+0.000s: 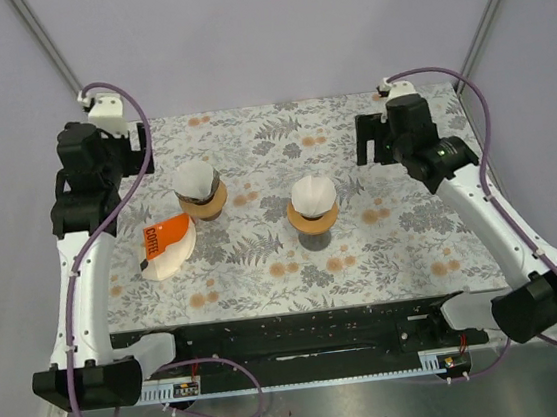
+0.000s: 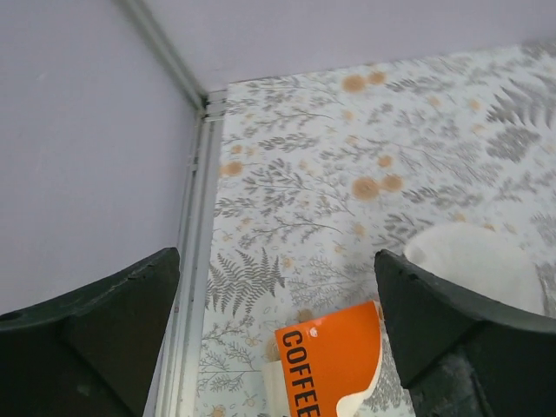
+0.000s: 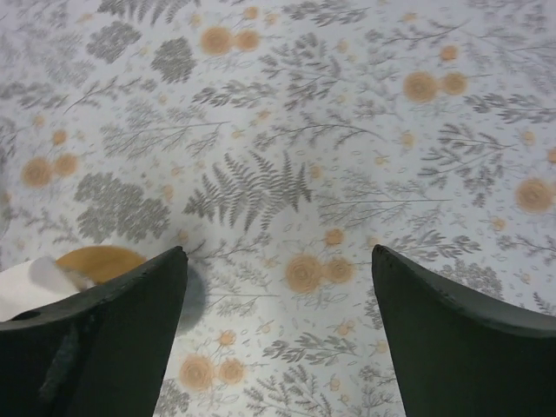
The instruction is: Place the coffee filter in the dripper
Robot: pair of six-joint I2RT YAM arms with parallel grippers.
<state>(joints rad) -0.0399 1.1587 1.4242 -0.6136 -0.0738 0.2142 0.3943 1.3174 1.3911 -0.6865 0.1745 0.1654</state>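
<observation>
Two drippers stand on the floral table. The left dripper (image 1: 202,201) holds a white filter (image 1: 195,180). The right dripper (image 1: 313,222) has a wooden collar and also holds a white filter (image 1: 312,196). An orange "COFFEE" filter pack (image 1: 162,236) lies on a stack of white filters (image 1: 177,254) at the front left, and shows in the left wrist view (image 2: 330,365). My left gripper (image 1: 143,151) (image 2: 276,261) is open and empty, behind the pack. My right gripper (image 1: 364,142) (image 3: 278,252) is open and empty, to the right of the right dripper (image 3: 100,261).
The table's left edge rail (image 2: 195,261) runs close by the left gripper. Grey walls with corner posts (image 1: 43,44) enclose the back. The arm bases and a black rail (image 1: 294,343) line the near edge.
</observation>
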